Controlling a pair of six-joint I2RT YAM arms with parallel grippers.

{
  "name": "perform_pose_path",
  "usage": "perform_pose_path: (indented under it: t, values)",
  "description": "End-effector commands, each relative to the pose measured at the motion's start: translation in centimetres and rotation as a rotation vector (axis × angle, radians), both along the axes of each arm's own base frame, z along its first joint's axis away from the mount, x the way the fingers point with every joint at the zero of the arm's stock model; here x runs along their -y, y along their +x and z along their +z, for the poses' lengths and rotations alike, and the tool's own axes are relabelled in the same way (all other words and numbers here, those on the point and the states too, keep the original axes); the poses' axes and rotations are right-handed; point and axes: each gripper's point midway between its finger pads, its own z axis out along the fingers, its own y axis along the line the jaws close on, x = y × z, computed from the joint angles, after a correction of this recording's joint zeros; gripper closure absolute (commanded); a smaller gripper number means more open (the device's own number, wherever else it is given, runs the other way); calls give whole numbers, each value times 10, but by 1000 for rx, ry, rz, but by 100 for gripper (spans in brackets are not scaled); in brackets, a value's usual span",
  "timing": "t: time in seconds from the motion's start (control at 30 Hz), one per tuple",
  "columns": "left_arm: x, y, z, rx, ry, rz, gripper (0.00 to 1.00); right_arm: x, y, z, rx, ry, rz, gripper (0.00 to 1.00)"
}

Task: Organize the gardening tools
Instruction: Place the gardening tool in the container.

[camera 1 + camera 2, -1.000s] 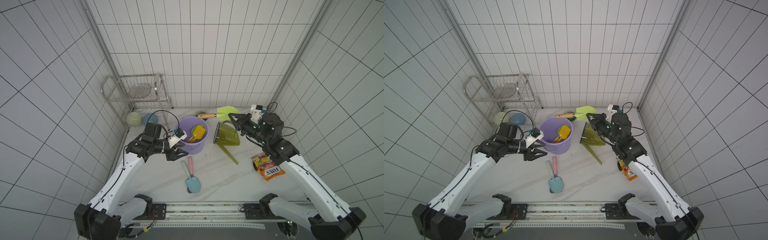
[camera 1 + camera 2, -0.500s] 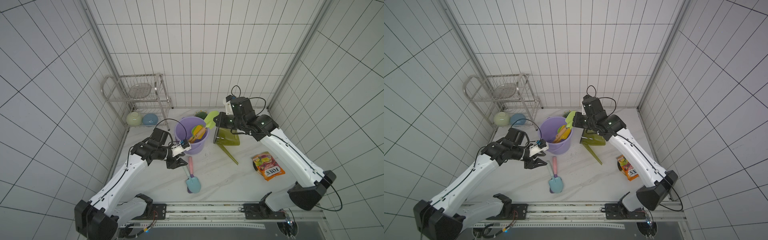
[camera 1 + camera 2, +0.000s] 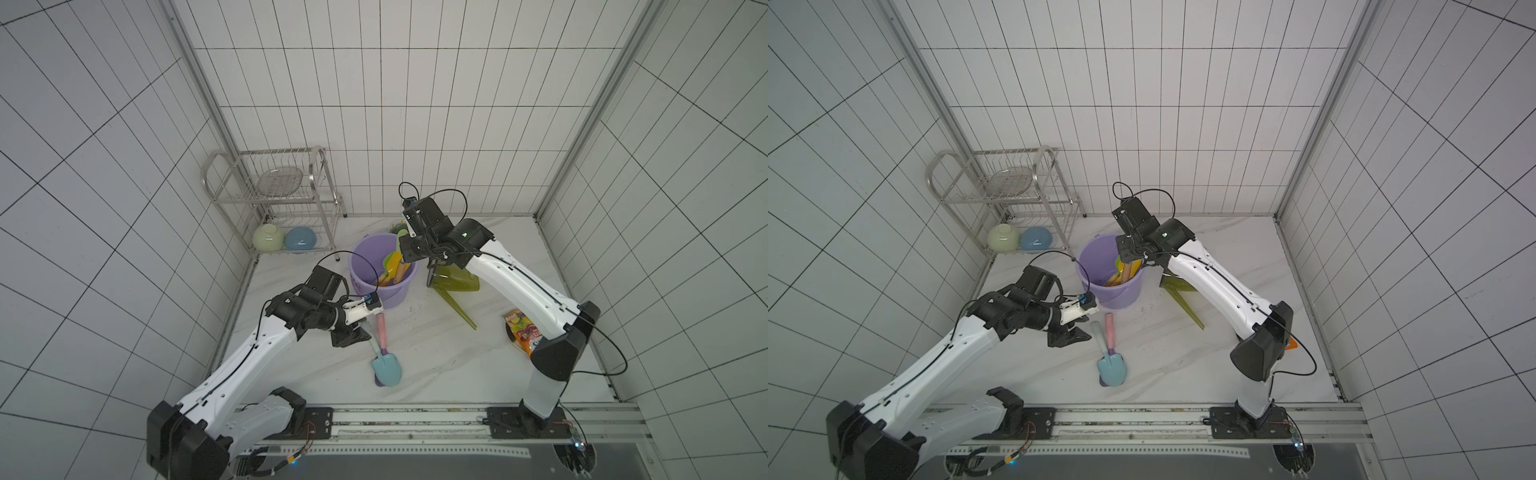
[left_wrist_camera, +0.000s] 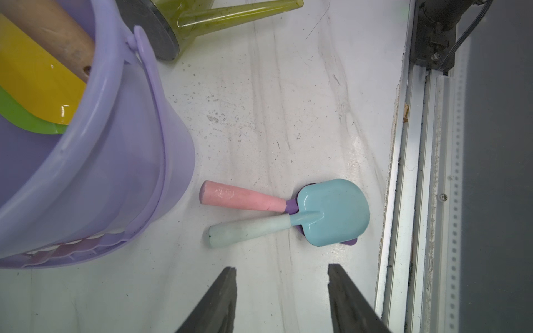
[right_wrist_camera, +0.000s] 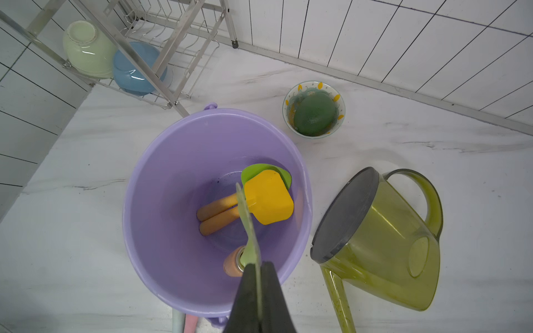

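At the far left a wire rack [image 3: 274, 195] stands against the wall, with a pale green bowl [image 3: 268, 237] and a blue bowl [image 3: 300, 240] on its lower shelf. The left claw [image 4: 280, 268] hangs over the surface [image 4: 259, 86] with its jaws apart and nothing between them, near two shovels lying flat in front of the bucket. The teal shovel [image 4: 331, 212] rests with its blade on top of the purple shovel [image 4: 239, 197], and their handles spread apart toward the bucket. The lilac bucket [image 5: 173, 187] stands upright and holds a yellow shovel [image 5: 269, 197] lying on a green shovel [image 5: 253, 170], both leaning against its wall. The right claw [image 5: 259, 265] is above the bucket, clamped on the blade of a pale green shovel [image 5: 248, 219] whose handle hangs down inside the rim. Behind the bucket sits a small patterned bowl [image 5: 314, 109]. Just right of the bucket the olive watering can [image 5: 380, 245] lies on its side, dark lid toward the bucket. Farther right a snack bag [image 3: 521, 332] lies partly hidden by the right arm.
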Motion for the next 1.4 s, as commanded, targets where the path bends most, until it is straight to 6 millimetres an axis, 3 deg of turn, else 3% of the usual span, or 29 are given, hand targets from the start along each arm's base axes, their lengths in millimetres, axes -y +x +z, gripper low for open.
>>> perform_pose_path:
  t: [0.0,0.3,0.67,0.9,1.13,1.37]
  values:
    - [-1,0,-1,33,6,-10,47,-9,11,7,54,26,-9,100]
    - [-8,1,-12,60,53,-5,47,-36,17,-30,-6,118,-22,100]
    - [-16,4,-26,93,116,-12,48,-49,18,-87,-94,101,-31,100]
    - [-17,6,-32,122,151,-54,49,-51,18,-107,-125,84,-32,96]
    - [-19,10,-46,184,252,-161,50,-43,16,-99,-115,90,-37,87]
    - [-18,18,-60,253,357,-268,51,-12,5,-58,-83,154,-45,67]
